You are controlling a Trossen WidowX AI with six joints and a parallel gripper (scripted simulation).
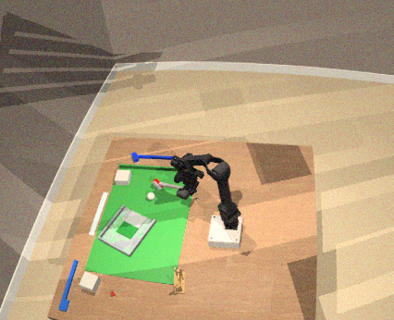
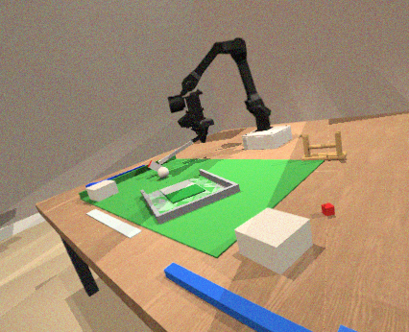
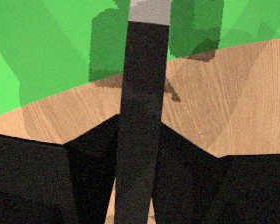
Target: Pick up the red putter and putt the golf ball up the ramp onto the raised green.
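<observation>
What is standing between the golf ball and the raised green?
Nothing visible blocks it. The golf ball lies on the mat just ahead of the putter, with open mat up to the ramp of the raised green.
</observation>
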